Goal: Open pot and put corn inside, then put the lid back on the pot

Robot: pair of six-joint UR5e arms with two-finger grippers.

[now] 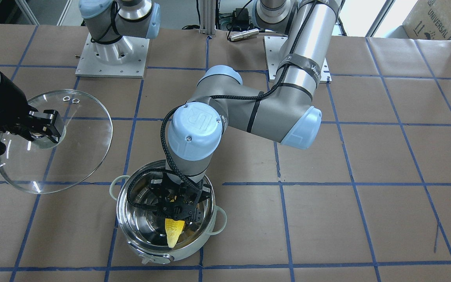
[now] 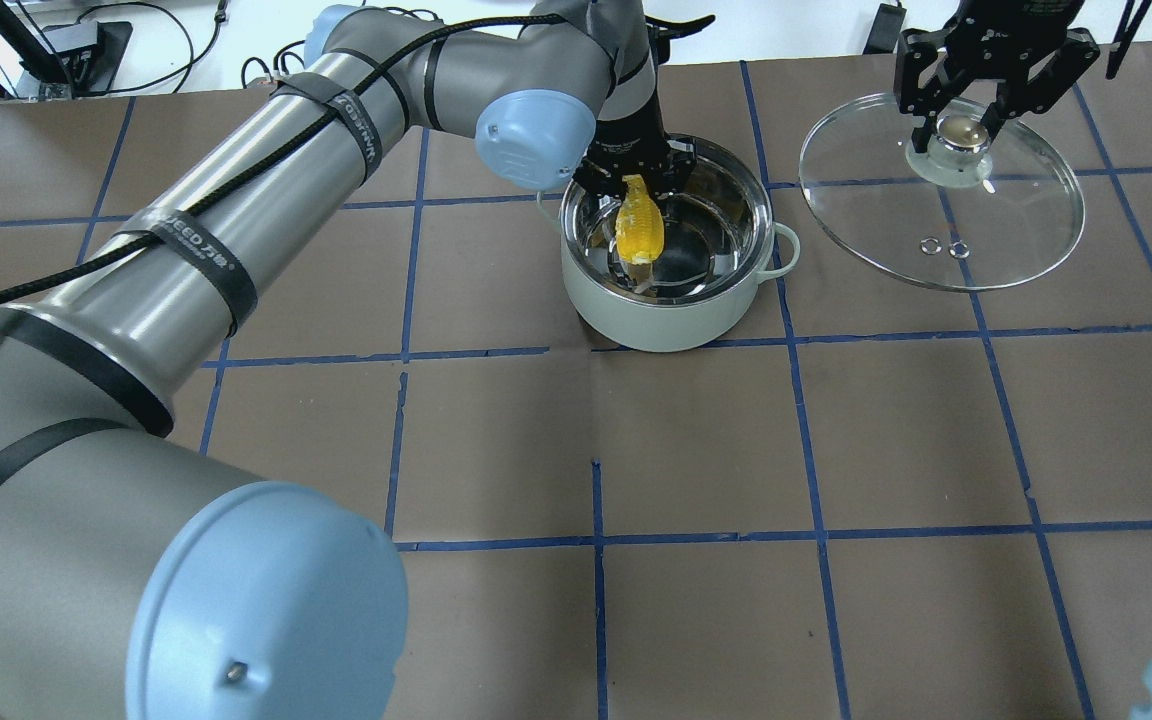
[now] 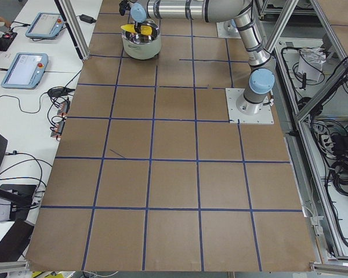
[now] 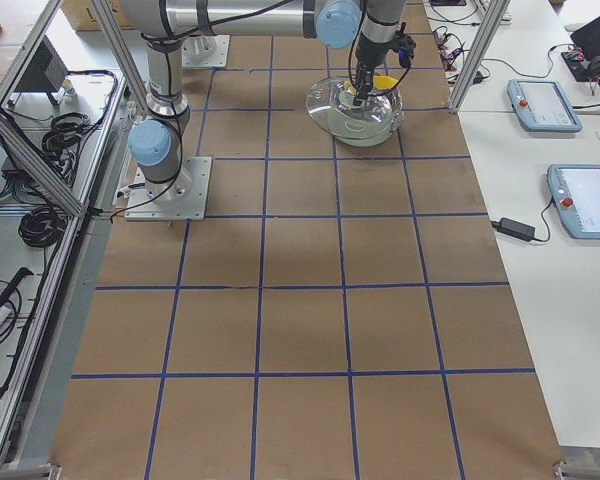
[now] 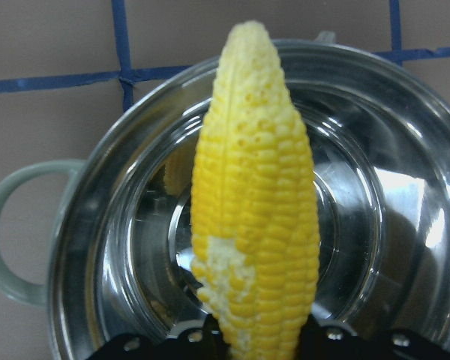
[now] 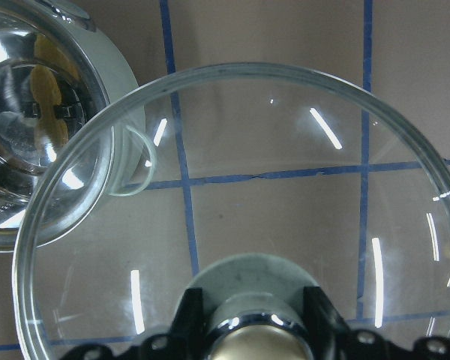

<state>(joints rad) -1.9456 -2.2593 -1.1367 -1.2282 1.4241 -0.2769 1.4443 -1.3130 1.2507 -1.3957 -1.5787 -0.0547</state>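
Now the left gripper (image 2: 636, 182) clamps the corn (image 2: 639, 228), tip aimed into the open pot (image 2: 666, 320). The right gripper (image 2: 964, 125) grasps the lid (image 2: 1016, 220), to the pot's right.

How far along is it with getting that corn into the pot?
Done: the pot is open; the right gripper holds the lid by its knob, off to one side. In hand: the left gripper grips the corn over the pot's open mouth, not yet let go. Left: release the corn inside, then set the lid back on.
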